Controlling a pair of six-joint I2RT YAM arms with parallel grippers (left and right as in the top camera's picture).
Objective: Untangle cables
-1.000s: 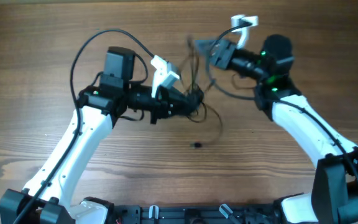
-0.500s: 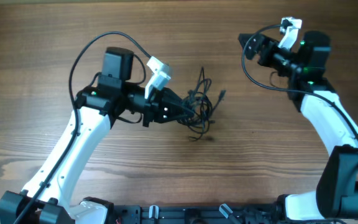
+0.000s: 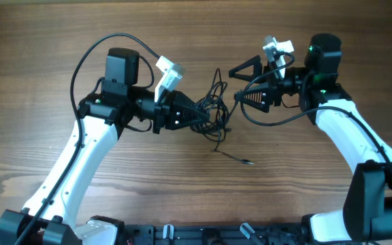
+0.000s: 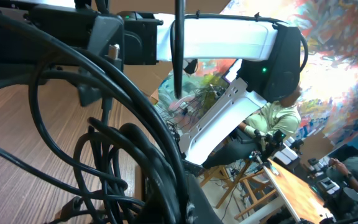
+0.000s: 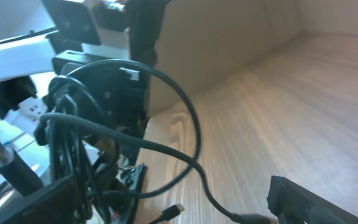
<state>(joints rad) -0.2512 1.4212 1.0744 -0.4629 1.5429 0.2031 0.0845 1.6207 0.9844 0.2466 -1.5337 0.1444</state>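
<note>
Now the cables (image 3: 213,109) hang as a loose dark bunch right at the tip of the left gripper (image 3: 197,114). Its jaws are pressed together on the bunch, and from there the loops fan out towards the right arm. One loose strand (image 3: 235,157) has dropped free of the bunch and hangs in the air below and beyond the left fingertips, its small plug at the far end. A second ago that strand already hung down below the knot, so the last pull seems to have paid out little new length.

The bigger change is on the other side. The right gripper (image 3: 242,85) had let go and swung well away from the bunch half a second back. It has since returned and sits just beside the outer loops, jaws spread wide with nothing between them (the right wrist view shows strands ahead of the fingers, not inside them).

Judged from this, one pull is done and a fresh grab is being lined up. The knot is looser but far from sorted, with most strands still crossing near the left fingertips.
</note>
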